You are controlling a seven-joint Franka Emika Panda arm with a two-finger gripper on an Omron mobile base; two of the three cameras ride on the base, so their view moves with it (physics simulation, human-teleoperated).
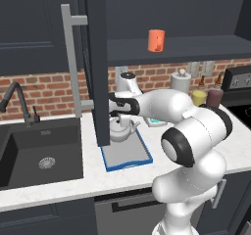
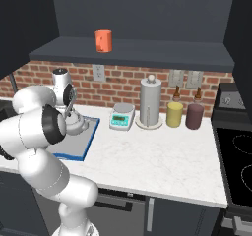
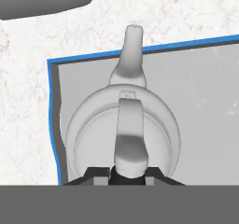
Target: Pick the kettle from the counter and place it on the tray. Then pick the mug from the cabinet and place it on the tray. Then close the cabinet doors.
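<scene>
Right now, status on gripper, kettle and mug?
Gripper shut on kettle handle. Kettle over tray, near its corner. Mug on cabinet shelf; open door beside arm.

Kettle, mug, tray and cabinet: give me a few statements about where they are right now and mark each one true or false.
1. The kettle sits over the tray. True.
2. The mug is on the tray. False: it stands on the cabinet shelf.
3. The gripper is at the kettle's handle. True.
4. The cabinet door is closed. False: it stands open.
5. The kettle's spout points past the tray's rim. True, as seen in the hand view.
</scene>
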